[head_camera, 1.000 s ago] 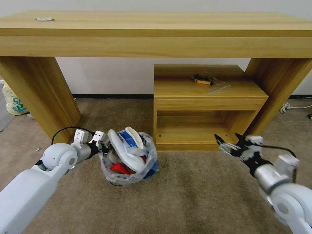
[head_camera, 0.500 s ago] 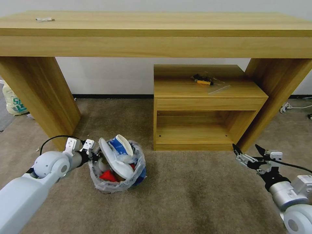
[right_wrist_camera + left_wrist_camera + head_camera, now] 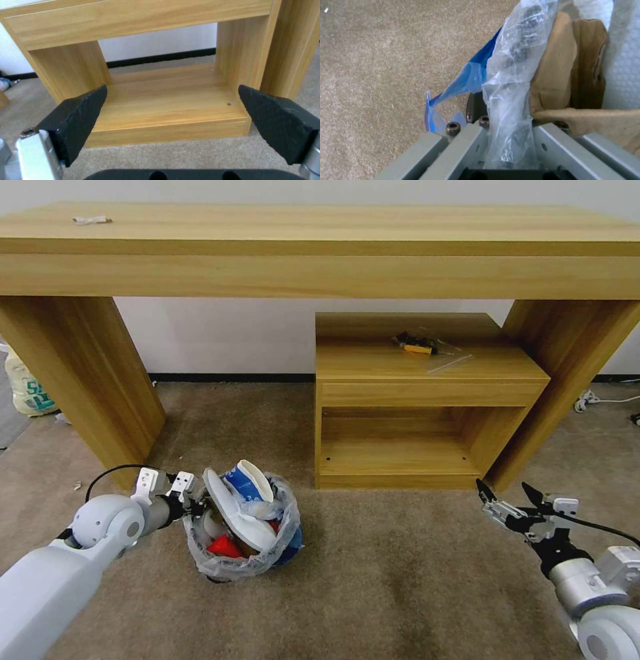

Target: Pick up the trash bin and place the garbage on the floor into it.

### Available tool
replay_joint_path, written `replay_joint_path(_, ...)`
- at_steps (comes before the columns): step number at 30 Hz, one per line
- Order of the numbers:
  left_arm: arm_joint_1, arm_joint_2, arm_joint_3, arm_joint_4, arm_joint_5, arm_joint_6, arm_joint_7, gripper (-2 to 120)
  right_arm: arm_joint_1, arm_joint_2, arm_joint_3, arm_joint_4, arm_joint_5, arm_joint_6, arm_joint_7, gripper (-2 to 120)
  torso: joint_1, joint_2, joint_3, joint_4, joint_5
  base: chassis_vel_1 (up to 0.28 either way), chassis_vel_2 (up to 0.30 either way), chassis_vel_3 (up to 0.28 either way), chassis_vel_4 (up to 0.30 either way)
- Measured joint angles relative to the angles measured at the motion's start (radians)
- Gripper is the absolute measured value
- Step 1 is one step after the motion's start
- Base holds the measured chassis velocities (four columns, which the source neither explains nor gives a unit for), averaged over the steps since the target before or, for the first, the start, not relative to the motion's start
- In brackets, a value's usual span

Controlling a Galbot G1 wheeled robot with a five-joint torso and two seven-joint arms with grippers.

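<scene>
The trash bin, black and blue with a crinkly clear bag, is low over the beige carpet floor in front of the desk's left leg. I cannot tell whether it touches the carpet. Garbage fills it: a white slipper, a blue-white paper cup and a red wrapper. My left gripper is shut on the bin's rim on its left side. The left wrist view has that gripper clamping the bag over the rim beside loose blue film and a cardboard scrap. My right gripper hangs open and empty at the right.
A long wooden desk spans the back, with its left leg just behind the bin. A low wooden cabinet with small items on top stands under it. A bulging yellowish bag sits far left and cables far right.
My left gripper has carried the bin left and nearer to me, then held almost still. My right arm has pulled back to the right and lower, still open.
</scene>
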Motion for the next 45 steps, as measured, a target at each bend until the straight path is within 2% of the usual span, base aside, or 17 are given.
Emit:
replay_joint_path(3, -0.001, -0.001, 0.0, 0.004, 0.001, 0.0, 0.003, 1, 0.0, 0.004, -0.006, 0.004, 0.0, 0.0, 0.001, 100, 0.0, 0.0, 0.0, -0.0001, 0.0, 0.0, 0.0, 0.0, 0.0)
replay_joint_path(5, -0.005, -0.006, 0.0, 0.013, 0.001, -0.001, 0.014, 9, 0.0, 0.008, -0.011, 0.005, 0.0, 0.0, 0.004, 100, 0.0, 0.0, 0.0, -0.0001, 0.0, 0.0, 0.0, 0.0, 0.0)
replay_joint_path(6, -0.005, -0.006, 0.0, 0.013, 0.001, -0.001, 0.014, 9, 0.0, 0.008, -0.011, 0.005, 0.0, 0.0, 0.004, 100, 0.0, 0.0, 0.0, -0.0001, 0.0, 0.0, 0.0, 0.0, 0.0)
replay_joint_path(10, -0.01, -0.019, -0.002, 0.03, 0.001, -0.001, 0.032, 27, 0.003, 0.007, -0.014, 0.008, 0.001, 0.0, 0.007, 100, 0.0, 0.0, 0.0, 0.0, 0.0001, 0.0, 0.0, 0.0, 0.0)
replay_joint_path(11, -0.01, -0.019, -0.002, 0.03, 0.001, -0.001, 0.032, 27, 0.003, 0.007, -0.014, 0.008, 0.001, 0.0, 0.007, 100, 0.0, 0.0, 0.0, 0.0, 0.0001, 0.0, 0.0, 0.0, 0.0)
replay_joint_path(14, -0.011, -0.027, -0.009, 0.039, 0.001, -0.001, 0.059, 41, 0.002, 0.005, -0.014, 0.01, 0.002, -0.001, 0.009, 100, 0.0, 0.0, 0.0, 0.0, 0.0, 0.0, 0.0, 0.0, 0.0)
replay_joint_path(15, -0.011, -0.027, -0.009, 0.039, 0.001, -0.001, 0.059, 41, 0.002, 0.005, -0.014, 0.01, 0.002, -0.001, 0.009, 100, 0.0, 0.0, 0.0, 0.0, 0.0, 0.0, 0.0, 0.0, 0.0)
replay_joint_path(19, -0.01, -0.031, -0.019, 0.048, 0.004, -0.001, 0.074, 60, 0.002, 0.007, -0.016, 0.01, 0.001, -0.001, 0.01, 100, 0.0, 0.0, 0.0, -0.0001, 0.0, 0.0, 0.0, 0.0, 0.0)
replay_joint_path(21, -0.009, -0.031, -0.021, 0.049, 0.005, -0.001, 0.076, 64, 0.002, 0.008, -0.016, 0.01, 0.001, -0.001, 0.01, 100, 0.0, 0.0, 0.0, -0.0001, 0.0, 0.0, 0.0, 0.0, 0.0)
replay_joint_path(23, -0.001, -0.031, -0.037, 0.06, 0.016, -0.001, 0.091, 74, 0.002, 0.009, -0.02, 0.01, -0.001, -0.001, 0.01, 100, 0.0, 0.0, 0.0, -0.0001, -0.0001, 0.0, 0.0, 0.0, 0.0)
replay_joint_path(25, 0.001, -0.031, -0.042, 0.064, 0.018, -0.001, 0.094, 77, 0.002, 0.01, -0.02, 0.009, -0.002, -0.001, 0.01, 100, 0.0, 0.0, 0.0, -0.0001, 0.0, 0.0, 0.0, 0.0, 0.0)
replay_joint_path(30, 0.033, -0.032, -0.103, 0.065, 0.019, -0.001, 0.13, 97, 0.003, 0.007, -0.025, 0.006, -0.003, -0.002, 0.01, 100, 0.0, 0.0, 0.0, 0.0, -0.0001, 0.0, 0.0, 0.0, 0.0)
replay_joint_path(35, 0.069, -0.032, -0.166, 0.042, 0.003, -0.001, 0.163, 100, 0.01, 0.004, -0.04, 0.005, -0.005, -0.003, 0.013, 100, 0.0, 0.0, 0.0, -0.0001, -0.0001, 0.0, 0.0, 0.0, 0.0)
replay_joint_path(45, 0.133, -0.021, -0.266, -0.011, -0.043, 0.0, 0.183, 100, 0.025, 0.001, -0.059, 0.004, -0.009, -0.007, 0.021, 100, 0.0, 0.0, 0.0, 0.0, -0.0002, 0.0, 0.0, 0.0, 0.0)
